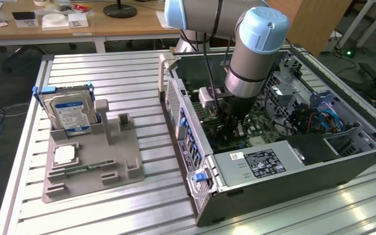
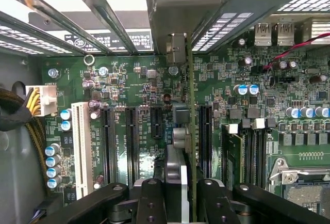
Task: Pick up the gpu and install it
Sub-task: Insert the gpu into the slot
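1. GPU (image 2: 188, 105): seen edge-on in the wrist view as a thin green card standing upright over the motherboard (image 2: 134, 84), in line with one of the long black expansion slots (image 2: 204, 141). Whether its lower edge is seated in a slot cannot be told.
2. Gripper (image 2: 183, 193): its black fingers (image 2: 151, 198) are pinched on the GPU from both sides, with the card running up from between them toward the rear slot brackets of the case.
3. Robot arm (image 1: 250, 63): in the exterior view it reaches straight down into the open computer case (image 1: 273, 147), its wrist low over the board near the case wall on the exterior view's left.
4. Computer case: lies on its side on the slatted aluminium table (image 1: 109, 78), side panel off. The grey power supply (image 1: 256, 164) with its label sits at the near end; blue cables (image 1: 325, 117) show toward the exterior view's right.
5. Grey fixture tray (image 1: 93, 161): rests on the table well apart from the case, on the exterior view's left. It holds a hard drive (image 1: 69, 115) with a blue-white label standing upright, a small narrow green memory stick (image 1: 83, 169) lying flat, and a square chip (image 1: 65, 154) beside it.
6. Motherboard: a white slot (image 2: 81, 146) and a white power connector (image 2: 44, 100) with yellow wires lie to one side of the black slots.
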Controlling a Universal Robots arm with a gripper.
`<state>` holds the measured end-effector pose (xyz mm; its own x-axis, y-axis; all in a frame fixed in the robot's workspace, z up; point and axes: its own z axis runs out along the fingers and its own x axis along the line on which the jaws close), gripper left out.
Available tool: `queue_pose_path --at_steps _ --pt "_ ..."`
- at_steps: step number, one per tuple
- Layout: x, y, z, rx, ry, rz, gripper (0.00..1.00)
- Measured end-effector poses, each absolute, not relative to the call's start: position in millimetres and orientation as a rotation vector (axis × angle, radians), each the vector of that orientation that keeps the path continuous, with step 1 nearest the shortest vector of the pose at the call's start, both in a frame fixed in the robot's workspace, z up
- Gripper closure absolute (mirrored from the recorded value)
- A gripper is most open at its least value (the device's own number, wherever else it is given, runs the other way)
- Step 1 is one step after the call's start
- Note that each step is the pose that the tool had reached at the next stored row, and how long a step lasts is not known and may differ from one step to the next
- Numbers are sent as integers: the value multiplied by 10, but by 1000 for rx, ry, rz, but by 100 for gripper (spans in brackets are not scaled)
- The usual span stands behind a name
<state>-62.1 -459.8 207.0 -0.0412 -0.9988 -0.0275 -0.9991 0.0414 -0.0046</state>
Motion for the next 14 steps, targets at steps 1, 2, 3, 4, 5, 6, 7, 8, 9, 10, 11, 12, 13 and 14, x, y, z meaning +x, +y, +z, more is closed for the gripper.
queue_pose_path --at_steps 1,2,3,4,5,6,7,8,9,10,11,12,13,14 --pt "-621 -4598 2070 -2159 2250 25 71" --pt "-623 -4597 2067 -2158 2250 26 71" --pt "-623 -4597 2068 -2158 2250 25 71" --pt "-623 -4598 2068 -2159 2250 24 71" --pt "-623 -4599 2071 -2159 2249 24 64" --pt "-624 -4599 2076 -2159 2249 23 64" --pt "-624 -4599 2085 -2159 2248 22 64" --pt "-624 -4599 2094 -2159 2248 22 64" --pt "-624 -4599 2106 -2159 2247 21 64" --pt "-624 -4598 2119 -2158 2246 19 64" --pt "-624 -4599 2134 -2158 2245 18 64" --pt "-625 -4599 2149 -2157 2245 17 64" --pt "-625 -4599 2164 -2157 2244 15 64" --pt "-626 -4598 2179 -2156 2243 13 64"
